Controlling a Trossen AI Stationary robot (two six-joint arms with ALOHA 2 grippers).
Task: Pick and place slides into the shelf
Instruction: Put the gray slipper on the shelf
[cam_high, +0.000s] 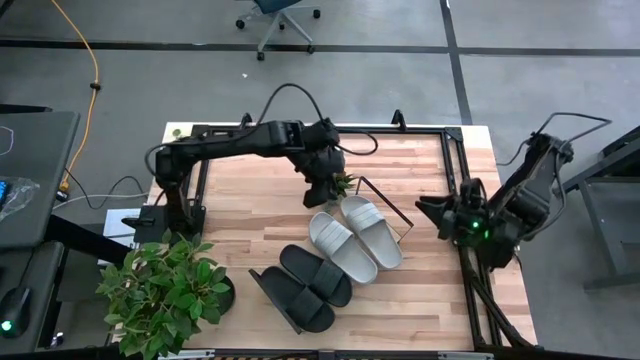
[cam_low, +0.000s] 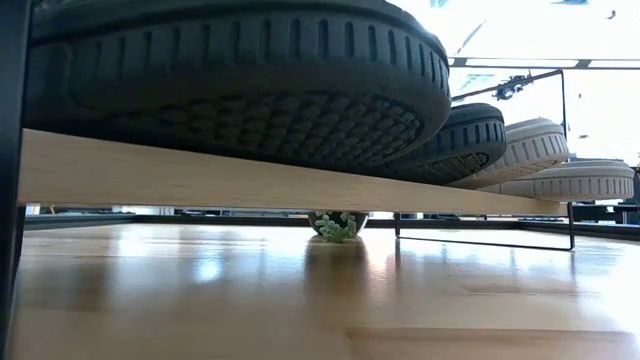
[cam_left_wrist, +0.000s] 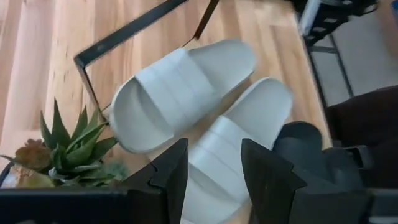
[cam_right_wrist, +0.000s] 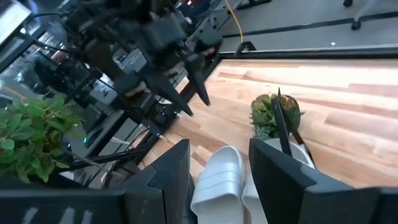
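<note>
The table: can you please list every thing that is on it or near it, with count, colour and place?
grey slides: two, light grey, side by side on the shelf, toward its right end
black slides: two, matte black, side by side on the shelf, toward its left end
shelf: one, light-wood plank with black metal end frames, lying diagonally on the table
small succulent: one, green, beside the grey slides
leafy plant: one, green, at the table's front left corner
table: one, light wood with black rails
office chair: one, on the floor beyond the table
left hand: open, empty, above the grey slides
right hand: open, empty, at the table's right edge
</note>
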